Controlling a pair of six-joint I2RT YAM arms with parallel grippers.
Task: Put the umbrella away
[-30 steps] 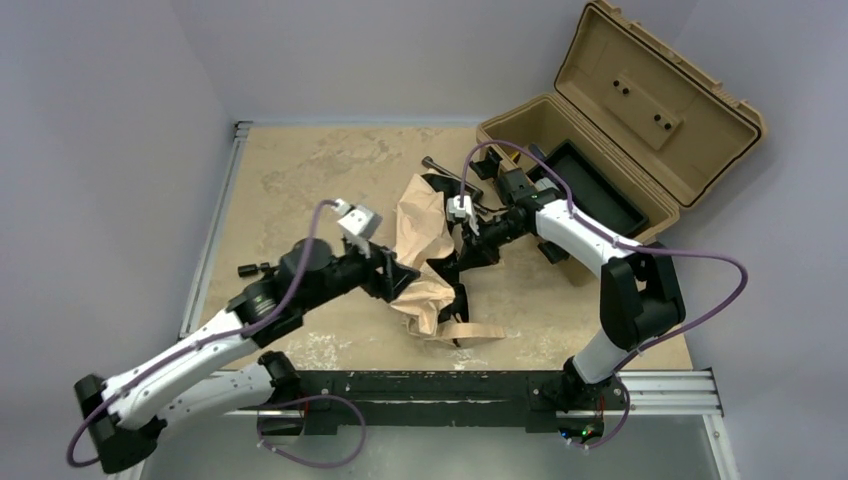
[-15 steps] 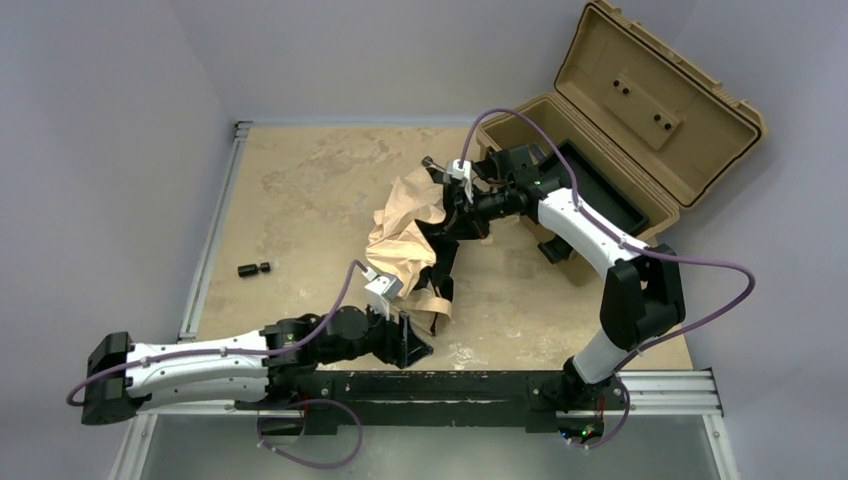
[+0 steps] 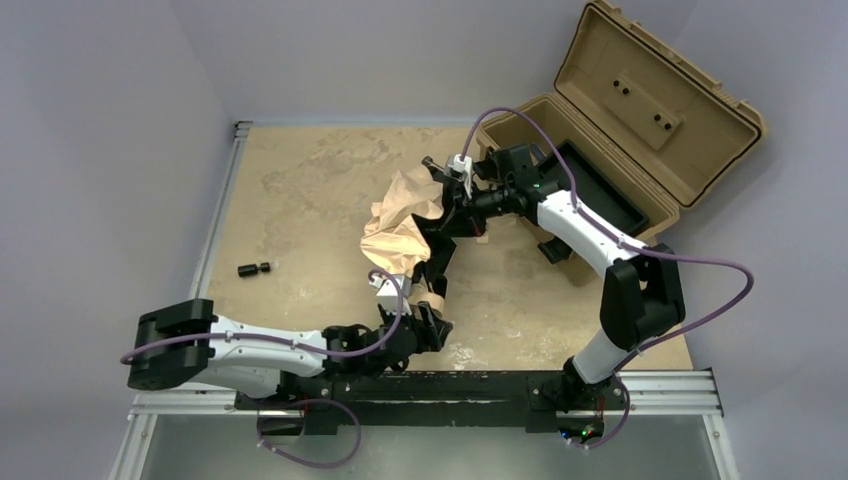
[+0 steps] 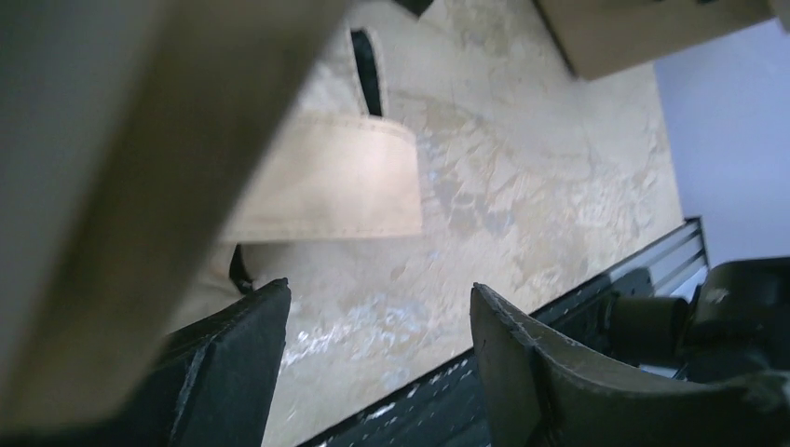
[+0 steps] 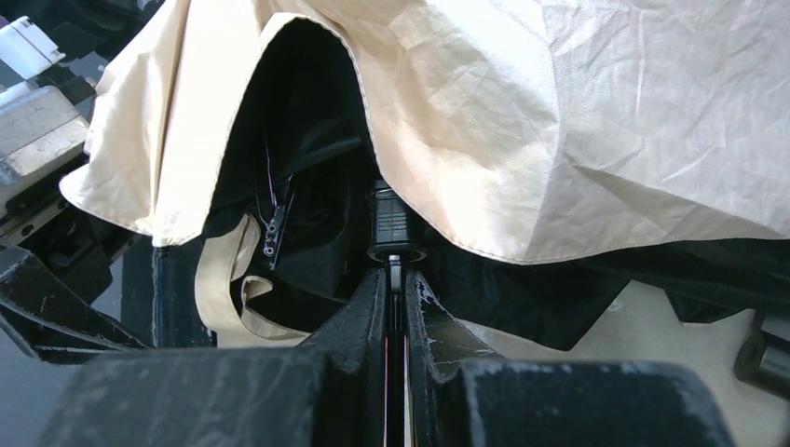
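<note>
Since the earlier frame the left arm has pulled away from the canopy and swung back low along the table's near edge, while the right arm has held the umbrella about where it was.

Nearest, the left gripper sits by the near edge with its claw spread. Its wrist view shows bare tabletop between the fingers and nothing held. A loose tan band of the umbrella hangs just beyond them.

Farther in, around the middle of the table, the umbrella is a crumpled, half-collapsed bundle, with beige fabric draped over black ribs. The right gripper is pressed together on its thin black shaft, just under the canopy's hem.

At the far right corner the tan case stands with its lid up. The umbrella is near its front wall but outside it.

The task looks about halfway. The umbrella is gripped and brought close, but the canopy is not gathered, the band is unfastened, and it is not yet stowed.
</note>
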